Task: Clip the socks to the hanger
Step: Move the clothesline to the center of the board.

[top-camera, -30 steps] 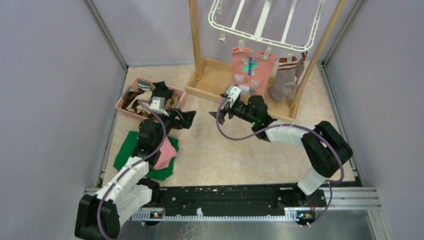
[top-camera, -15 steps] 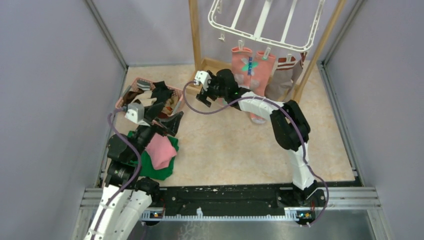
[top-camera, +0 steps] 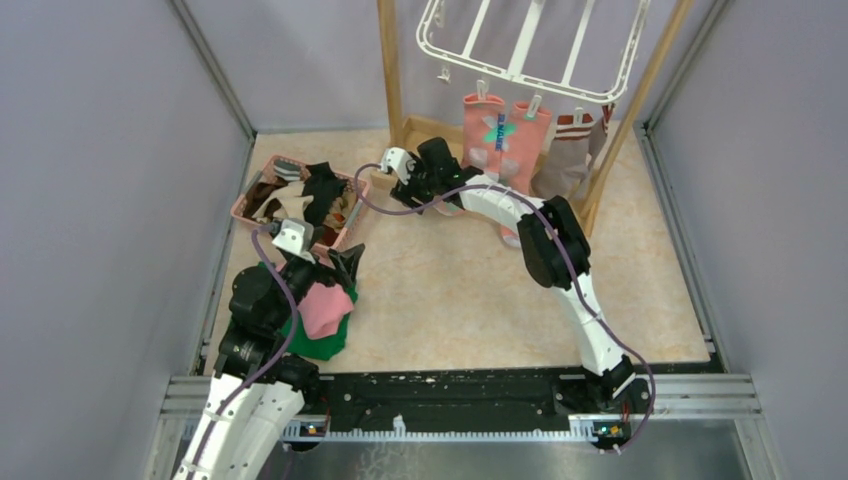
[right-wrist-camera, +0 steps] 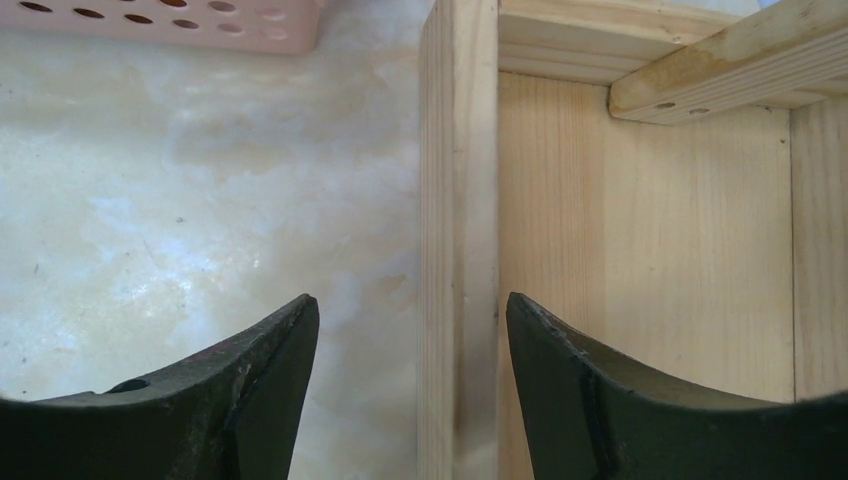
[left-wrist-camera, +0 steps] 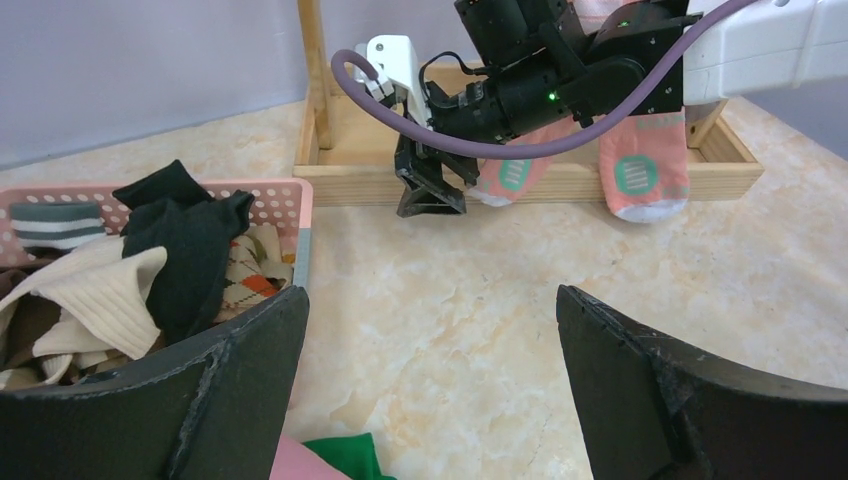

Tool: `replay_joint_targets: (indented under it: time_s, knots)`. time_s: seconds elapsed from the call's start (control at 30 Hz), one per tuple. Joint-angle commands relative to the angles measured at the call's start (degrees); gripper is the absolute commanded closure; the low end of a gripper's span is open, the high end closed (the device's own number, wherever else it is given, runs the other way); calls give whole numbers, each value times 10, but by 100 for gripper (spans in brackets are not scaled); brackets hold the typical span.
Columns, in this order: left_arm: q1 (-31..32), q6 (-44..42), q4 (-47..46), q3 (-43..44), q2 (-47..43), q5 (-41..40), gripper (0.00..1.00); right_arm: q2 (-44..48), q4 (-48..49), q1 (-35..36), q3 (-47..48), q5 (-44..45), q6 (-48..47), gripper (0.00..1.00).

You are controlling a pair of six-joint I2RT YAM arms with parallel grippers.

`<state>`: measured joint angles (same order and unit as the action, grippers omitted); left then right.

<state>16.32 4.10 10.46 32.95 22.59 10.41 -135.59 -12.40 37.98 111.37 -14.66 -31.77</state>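
Right end effector (left-wrist-camera: pixel 432 190) parted over wooden stand (right-wrist-camera: pixel 458 200), left end effector (left-wrist-camera: pixel 432 295) spread empty, beige marbled tabletop (top-camera: pixel 450 290), lilac walls (top-camera: pixel 100 150).

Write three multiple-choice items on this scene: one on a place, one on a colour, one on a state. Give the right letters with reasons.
1. Where is the right gripper?
A. over the basket
B. at the foot of the wooden stand
C. up at the hanger's hook

2. What colour is the basket that holds the loose socks?
A. pink
B. blue
C. yellow

3. How does the left gripper stand?
A. shut on a sock
B. open, with nothing between its fingers
C. shut on the green cloth

Key:
1. B, since the right wrist view shows its fingers either side of the stand's base rail.
2. A, since the basket's perforated wall is pink in the left wrist view.
3. B, since the left wrist view shows nothing held between its wide-apart fingers.
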Motion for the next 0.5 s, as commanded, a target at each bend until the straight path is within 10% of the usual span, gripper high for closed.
replay_joint_targets:
  time_s: [0.0,0.2,0.47]
  knots:
    - [-2,-15,-8,3,-8,-2,1,-16,-23,-7,33,13,-24,34]
    - [-2,-13,-8,2,-10,3,1,-34,-24,-16,33,19,-30,36]
    - [-3,-12,-10,1,-10,2,1,-19,-29,-22,11,30,-41,82]
